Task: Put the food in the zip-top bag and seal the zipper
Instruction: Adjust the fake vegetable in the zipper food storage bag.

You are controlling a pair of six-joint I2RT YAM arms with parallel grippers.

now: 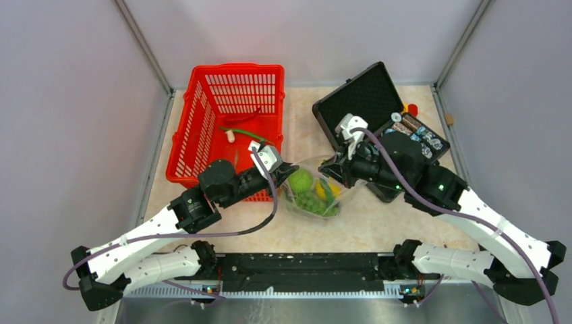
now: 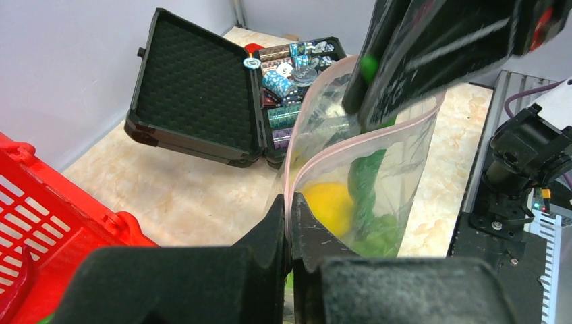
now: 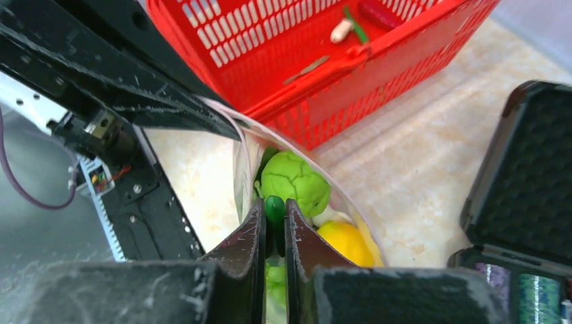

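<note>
Left fingers point(image 2: 273, 229) tight on zipper point(image 2: 337, 152); right fingers point(image 3: 249, 243) tight on leaf point(image 3: 274, 208) inside bag point(image 2: 408, 182).

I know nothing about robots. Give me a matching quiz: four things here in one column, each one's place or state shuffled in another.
1 red basket
2 black case
3 left tool
4 right tool

a lid open, table's right side
b pinching the zip-top bag at its mouth edge
c gripping a green food piece
d table's left side

Pairs: 1-d, 2-a, 3-b, 4-c
</note>
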